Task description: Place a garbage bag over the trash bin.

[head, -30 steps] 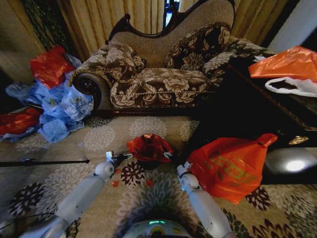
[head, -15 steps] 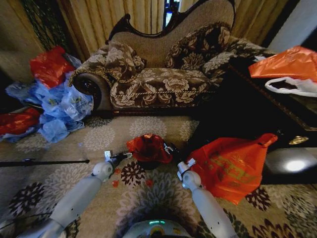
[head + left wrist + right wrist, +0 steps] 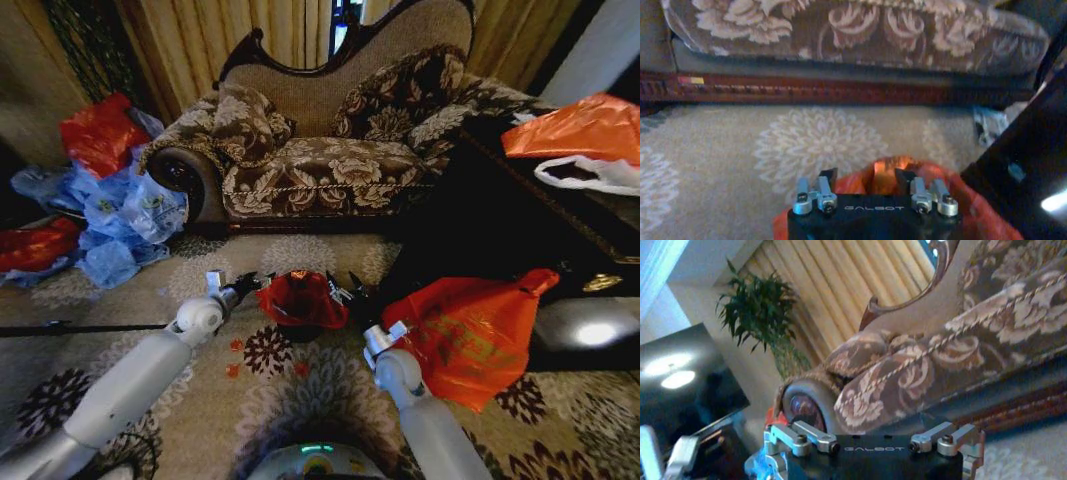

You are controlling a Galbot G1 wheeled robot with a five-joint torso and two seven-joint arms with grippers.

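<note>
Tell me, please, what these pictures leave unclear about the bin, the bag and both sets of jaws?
- Small black cylindrical trash bin: head view, mostly covered by the crinkly orange-red plastic garbage bag; rim hidden.
- Left gripper: left wrist view, bag grip unclear.
- Right gripper: head view, jaws too small; right wrist view cuts them off.

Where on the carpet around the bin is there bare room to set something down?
Bare carpet lies between the garbage bag on the trash bin and the sofa, also near the robot's base. It is crowded right of the bin: the right gripper and a printed orange bundle. The left gripper flanks the bag's other side.
</note>
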